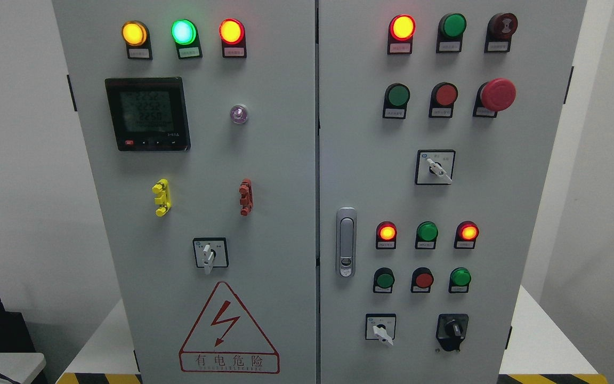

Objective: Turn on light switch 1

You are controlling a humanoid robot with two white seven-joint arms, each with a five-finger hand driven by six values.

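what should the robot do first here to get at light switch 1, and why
Probably raise one arm into view toward the cabinet front. Neither hand shows in the head view, so nothing is near any control yet. The labels under the buttons are too small to read, so which one is switch 1 cannot be told; the green push buttons on the right door are only a guess.

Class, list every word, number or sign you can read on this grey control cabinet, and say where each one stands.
"有电危险": under the lightning bolt in the red triangular warning sign.
"2252", roughly: top two rows of the black digital meter; the third reads near "2258".
Small black label plates under the lamps and buttons: too small to read.
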